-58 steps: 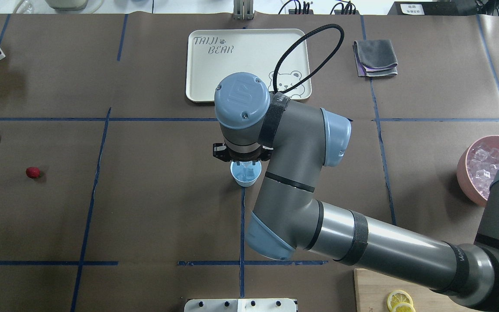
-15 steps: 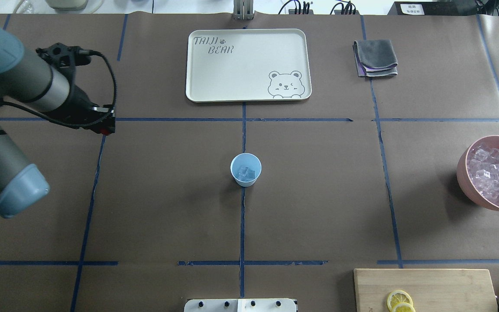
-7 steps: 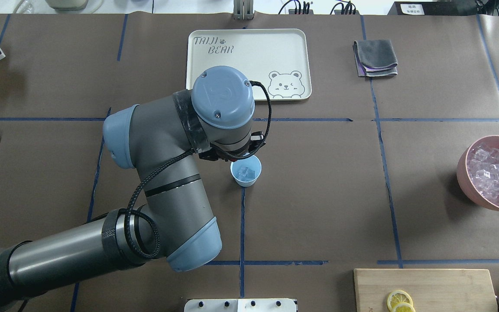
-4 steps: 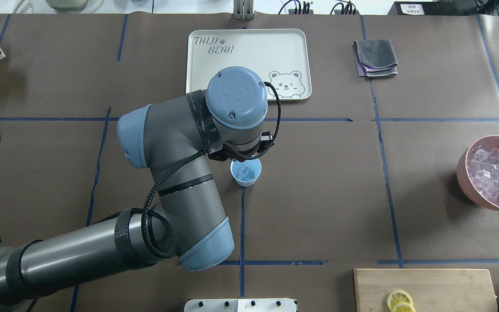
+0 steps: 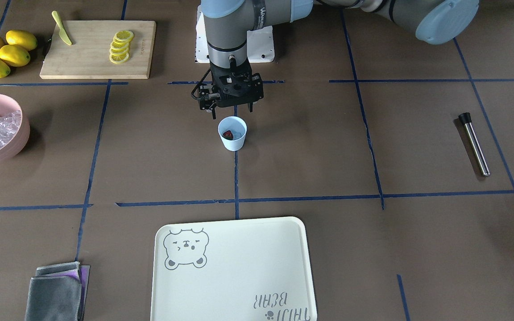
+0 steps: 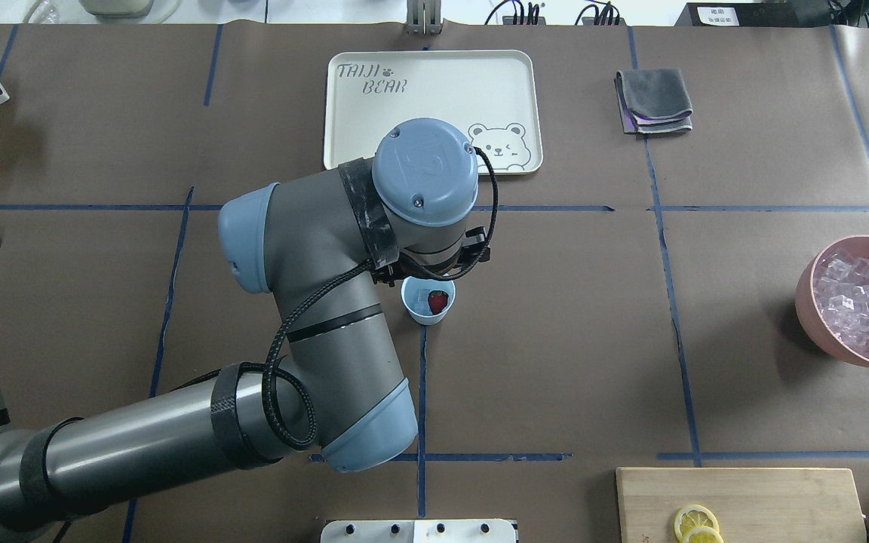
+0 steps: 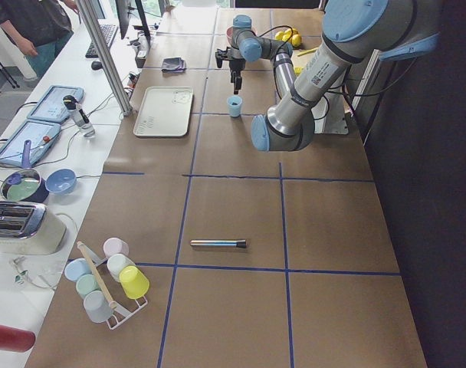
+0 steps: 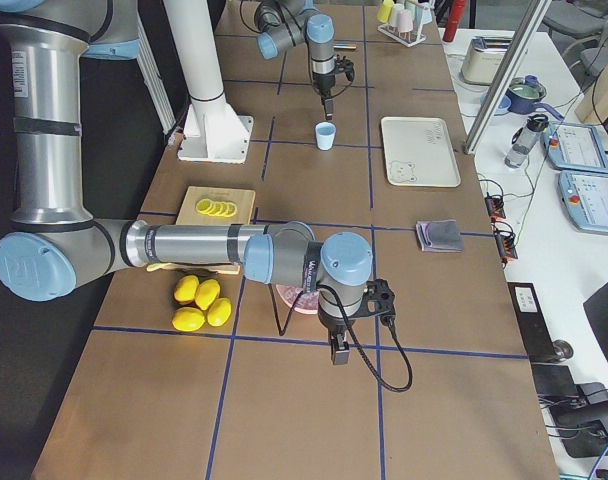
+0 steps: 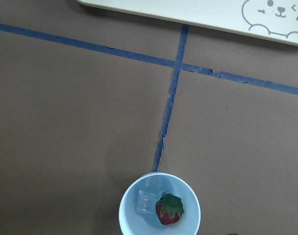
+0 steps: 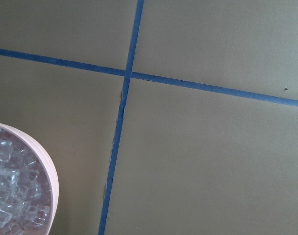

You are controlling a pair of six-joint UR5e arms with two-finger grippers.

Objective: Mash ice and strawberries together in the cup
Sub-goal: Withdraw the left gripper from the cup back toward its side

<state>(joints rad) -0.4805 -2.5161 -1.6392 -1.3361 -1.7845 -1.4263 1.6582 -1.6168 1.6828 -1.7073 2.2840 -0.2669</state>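
The light-blue cup [image 5: 232, 139] stands at the table's middle. In it lie a red strawberry [image 9: 169, 209] with a green top and clear ice cubes [image 9: 147, 201]; the berry also shows in the overhead view [image 6: 439, 302]. My left gripper [image 5: 232, 113] hangs just above the cup's robot-side rim, pointing down, open and empty. My right gripper [image 8: 334, 357] shows only in the exterior right view, hanging beside the pink bowl, and it is open.
A pink bowl [image 6: 808, 317] full of ice stands at the robot's right. A metal muddler rod [image 5: 474, 145] lies at the robot's left. A cream bear tray [image 6: 419, 113], a folded grey cloth [image 6: 653, 102], and a cutting board [image 5: 96, 49] with lemon slices and whole lemons [image 5: 2, 51] lie around.
My left arm came from the left side to the cup. The strawberry, absent from the cup 0.6 s ago, now lies in it on the ice.
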